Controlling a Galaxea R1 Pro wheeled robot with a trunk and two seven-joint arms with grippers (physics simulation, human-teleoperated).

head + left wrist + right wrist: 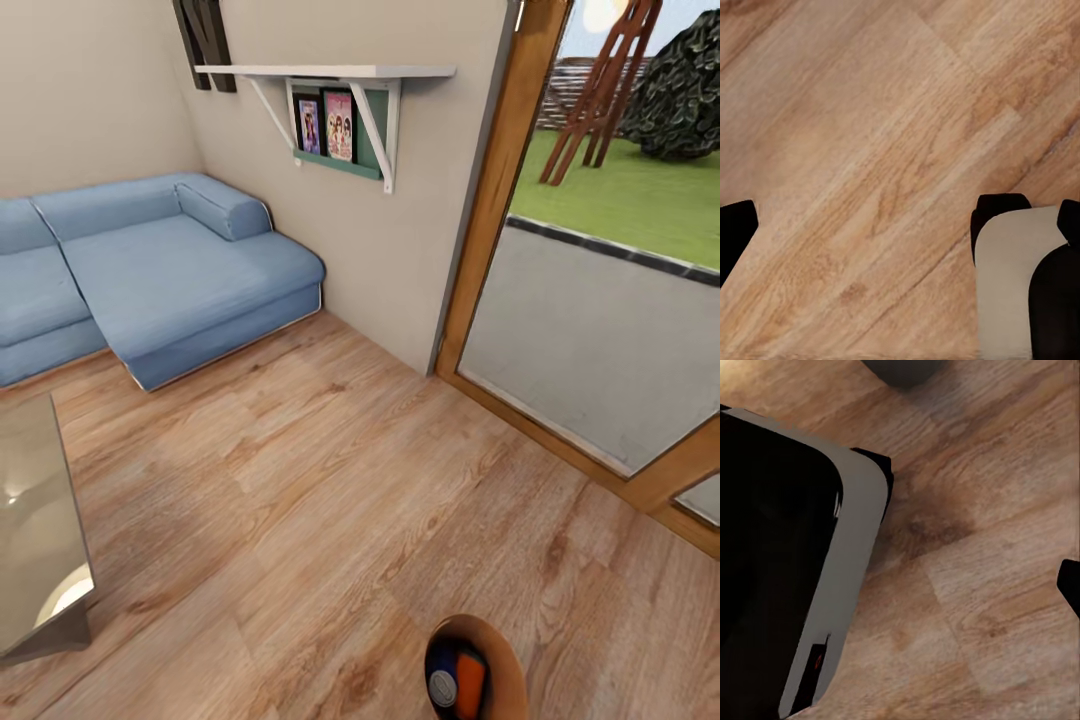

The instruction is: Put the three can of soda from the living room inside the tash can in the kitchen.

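Blue sofa (170,275) beside glass table (35,520)

We see a warm brown wooden floor (330,500) with darker grain streaks and knots. The sofa (170,270) is a soft denim blue with a pale trim along its base. The shelf (330,72) is white, with a green backing and pink and purple covers beneath. The bin (497,660) at the lower edge is brown inside, holding what looks like a blue can (442,682) with a silvery top beside an orange can (471,684). The table (35,520) is glossy grey, the door frame (500,180) honey-brown wood, the lawn (630,195) green.
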